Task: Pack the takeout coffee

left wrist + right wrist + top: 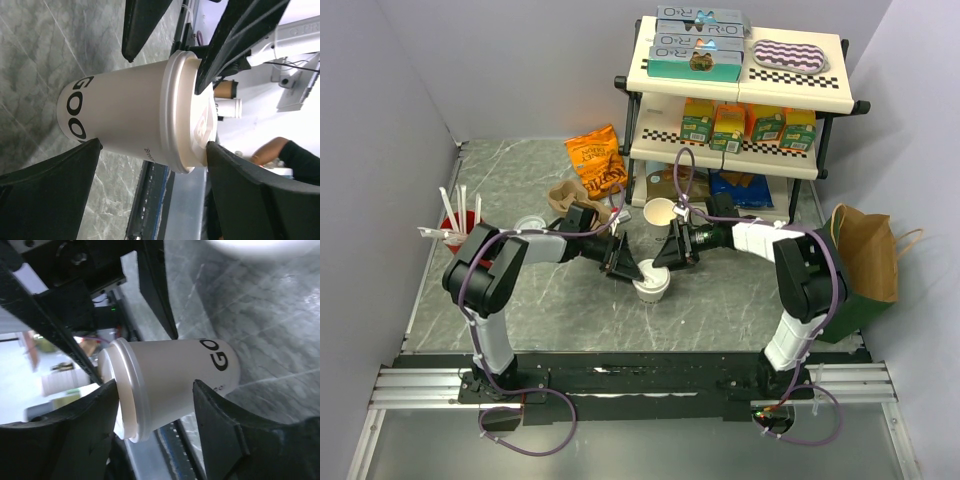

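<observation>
Black-jointed, white-linked left arm (492, 340) and right arm (785, 340), looping purple cables (463, 285), black tapered fingers (45, 195).

The cream-white paper cup's (120, 115) black lettering disappears behind a black finger (50, 190) after "GOO"; its small print is unreadable.

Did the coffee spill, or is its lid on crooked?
No spill shows. The takeout coffee stands upright on the table, and its white lid sits level all round. Nothing looks odd.
</observation>
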Available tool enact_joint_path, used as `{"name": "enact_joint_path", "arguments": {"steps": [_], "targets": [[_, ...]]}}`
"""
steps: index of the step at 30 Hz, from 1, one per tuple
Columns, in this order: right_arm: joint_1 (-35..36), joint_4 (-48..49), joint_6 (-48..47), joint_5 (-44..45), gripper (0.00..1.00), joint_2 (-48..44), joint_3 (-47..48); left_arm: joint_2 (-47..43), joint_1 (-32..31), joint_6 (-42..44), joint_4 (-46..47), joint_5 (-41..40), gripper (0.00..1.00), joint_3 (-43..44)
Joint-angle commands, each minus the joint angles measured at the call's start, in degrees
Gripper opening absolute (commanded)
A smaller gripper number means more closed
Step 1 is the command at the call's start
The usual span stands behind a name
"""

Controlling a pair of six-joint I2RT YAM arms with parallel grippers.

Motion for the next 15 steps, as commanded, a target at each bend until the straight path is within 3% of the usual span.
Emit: {"name": "enact_joint_path", "arguments": {"steps": [1, 15], "targets": [[1.3, -4.7, -6.8, 8.7, 0.69, -3.9, -1.2, -1.7, -0.3, 5.2, 0.5, -9.9, 0.92, 0.5], [0.9, -11.5, -14.8, 7.6, 0.78, -11.0, 3.0, -6.0, -0.3, 13.9, -15.6, -12.4, 0.99, 10.3]]}}
